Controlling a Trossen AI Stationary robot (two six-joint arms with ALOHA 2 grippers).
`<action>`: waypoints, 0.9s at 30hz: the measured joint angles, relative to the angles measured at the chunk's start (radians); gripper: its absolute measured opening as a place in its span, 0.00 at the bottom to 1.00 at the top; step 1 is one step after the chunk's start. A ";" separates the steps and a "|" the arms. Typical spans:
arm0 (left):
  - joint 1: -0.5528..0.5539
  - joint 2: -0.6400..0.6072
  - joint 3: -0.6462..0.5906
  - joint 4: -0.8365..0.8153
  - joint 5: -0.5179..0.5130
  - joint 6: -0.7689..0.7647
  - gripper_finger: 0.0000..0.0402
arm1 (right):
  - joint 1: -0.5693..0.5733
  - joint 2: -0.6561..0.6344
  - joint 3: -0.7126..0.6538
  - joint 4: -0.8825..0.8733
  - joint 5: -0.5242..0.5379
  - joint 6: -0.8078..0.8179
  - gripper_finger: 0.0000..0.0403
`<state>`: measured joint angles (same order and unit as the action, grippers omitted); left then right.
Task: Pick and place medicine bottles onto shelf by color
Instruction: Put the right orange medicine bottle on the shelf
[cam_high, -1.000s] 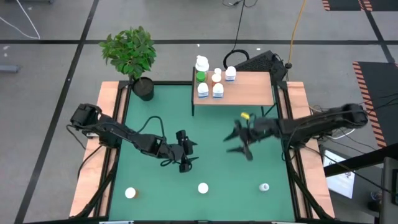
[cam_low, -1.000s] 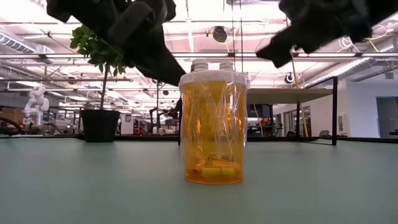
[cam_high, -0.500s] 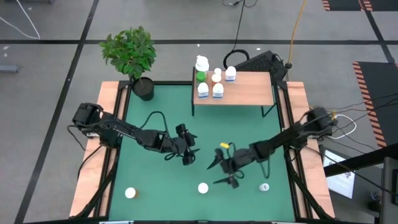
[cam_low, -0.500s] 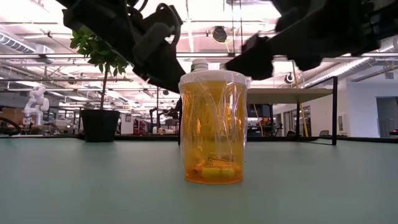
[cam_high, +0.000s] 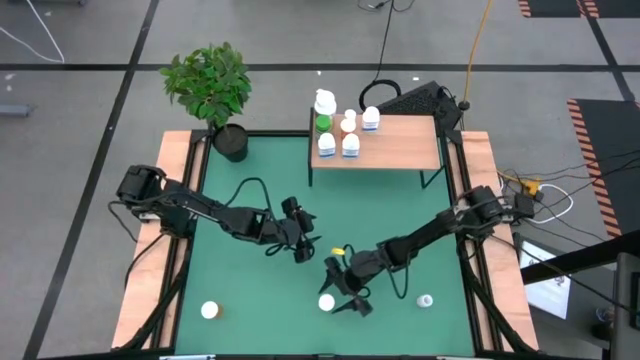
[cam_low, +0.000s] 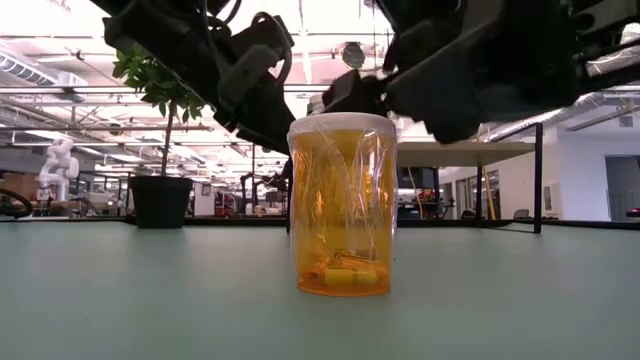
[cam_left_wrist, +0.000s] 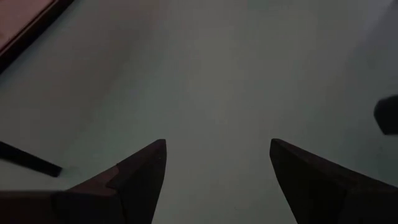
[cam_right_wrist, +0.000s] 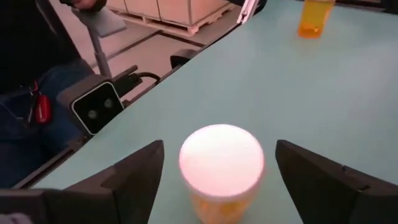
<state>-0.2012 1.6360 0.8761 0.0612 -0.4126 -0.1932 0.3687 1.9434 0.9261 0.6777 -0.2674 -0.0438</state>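
- Counting seven medicine bottles on the shelf (cam_high: 400, 145), bunched at its left end, among them the green-banded bottle (cam_high: 323, 122), the orange-capped one (cam_high: 348, 124) and blue-banded ones beside them.
- Three bottles wait on the green mat (cam_high: 250, 285): a white-capped orange bottle (cam_high: 327, 302) at front centre, another orange one (cam_high: 209, 310) front left, and a small white bottle (cam_high: 426, 300) front right.
- Right gripper (cam_high: 347, 288) hovers at that centre bottle, fingers spread wide to either side of its cap, nothing clamped yet.
- That bottle stands upright, long axis vertical, cap up.
- Left gripper (cam_high: 303, 245) hangs mid-mat, parted, empty.
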 joint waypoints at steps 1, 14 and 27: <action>0.000 0.000 0.000 0.000 0.000 0.000 0.72 | 0.000 0.012 0.004 0.001 0.000 0.001 0.74; 0.000 0.000 0.000 -0.009 0.000 0.003 0.72 | -0.009 0.028 0.019 -0.011 -0.003 0.002 0.52; 0.000 0.000 0.000 -0.022 0.000 0.005 0.72 | -0.090 -0.225 0.017 -0.417 -0.074 -0.057 0.53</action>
<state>-0.2012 1.6360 0.8761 0.0391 -0.4122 -0.1886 0.2784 1.7180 0.9436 0.2610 -0.3409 -0.1006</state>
